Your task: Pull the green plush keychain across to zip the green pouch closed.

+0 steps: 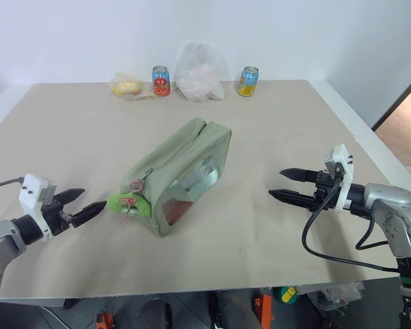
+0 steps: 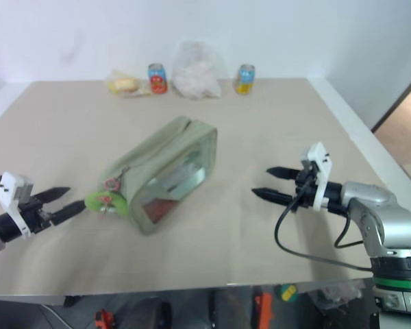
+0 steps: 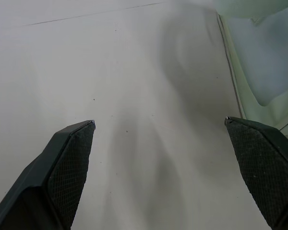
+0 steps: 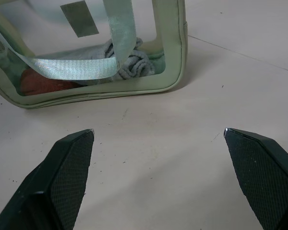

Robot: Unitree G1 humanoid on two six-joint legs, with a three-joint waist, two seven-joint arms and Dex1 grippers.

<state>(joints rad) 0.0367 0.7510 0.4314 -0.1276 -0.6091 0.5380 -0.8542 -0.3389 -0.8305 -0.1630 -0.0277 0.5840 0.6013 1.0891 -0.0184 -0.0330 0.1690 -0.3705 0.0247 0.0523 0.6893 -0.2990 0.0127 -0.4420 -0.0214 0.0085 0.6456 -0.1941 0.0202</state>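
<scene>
Pouch (image 1: 181, 175) mid-table, long axis diagonal, near-left to far-right. Keychain (image 1: 129, 204) hangs at its near-left end, just beyond left gripper (image 1: 82, 205) tips. Left gripper spread, empty, clearly nearer. Right gripper (image 1: 290, 185) spread, empty, well apart off pouch's window side.

Bright, even light; soft shadows, slight blur.

Head pair: high at the near edge, looking forward and down over the whole worktop (image 1: 274, 130); both share the green pouch (image 1: 181, 175). Left wrist camera: low, close to the worktop, pouch edge alongside. Right wrist camera: close, facing the pouch's clear window.
</scene>
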